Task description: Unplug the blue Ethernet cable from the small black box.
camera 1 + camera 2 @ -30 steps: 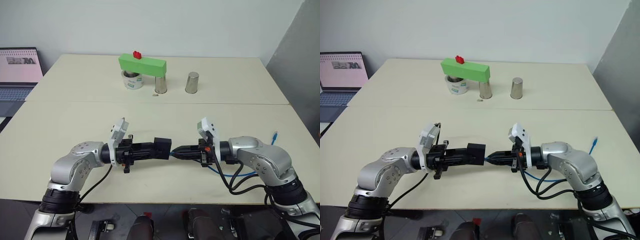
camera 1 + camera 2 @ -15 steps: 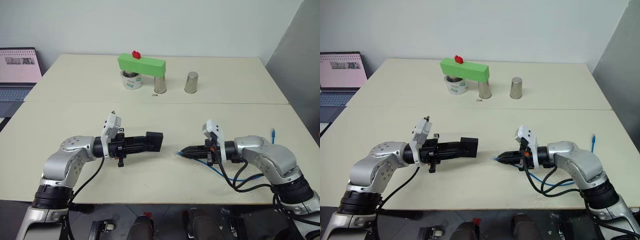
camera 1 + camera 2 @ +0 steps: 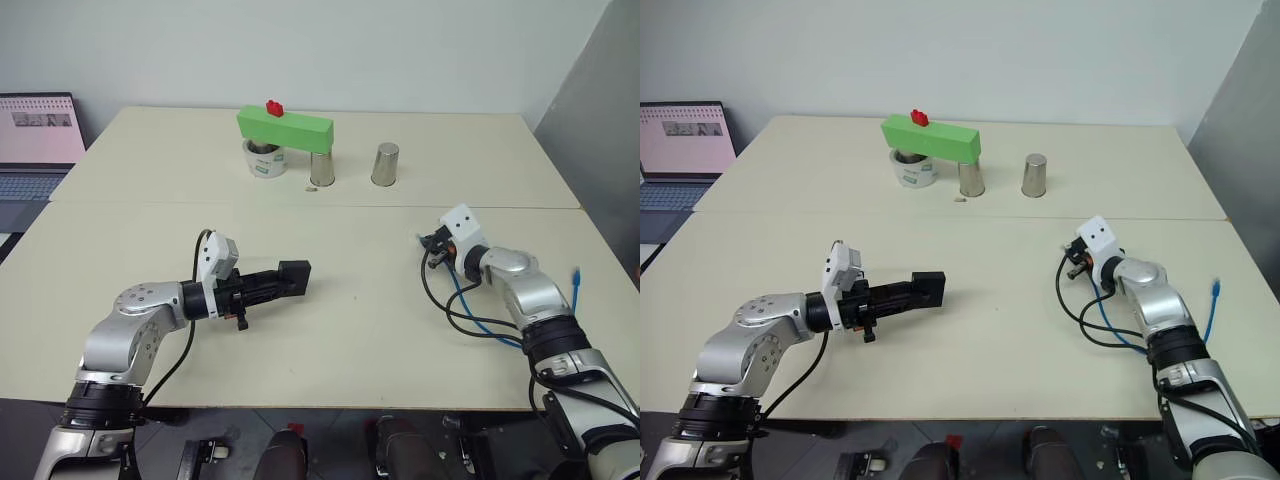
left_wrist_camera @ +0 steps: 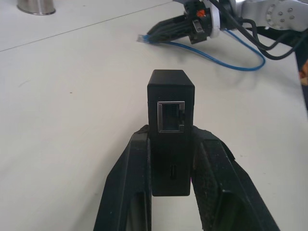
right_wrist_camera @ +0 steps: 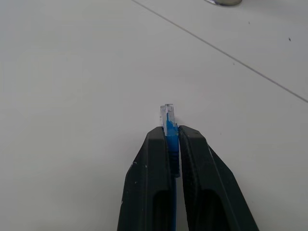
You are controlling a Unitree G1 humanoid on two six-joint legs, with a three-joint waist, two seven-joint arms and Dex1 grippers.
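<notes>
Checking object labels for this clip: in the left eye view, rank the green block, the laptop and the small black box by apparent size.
1. Green block.
2. Laptop, cut off by the frame edge, so unsure against the block.
3. Small black box, clearly smallest.

Evenly and brightly lit from above, with only soft, short shadows on the pale tabletop and no harsh glare. Sharp across both head views. Slightly soft in the wrist views at the near fingers and toward the far background.
</notes>
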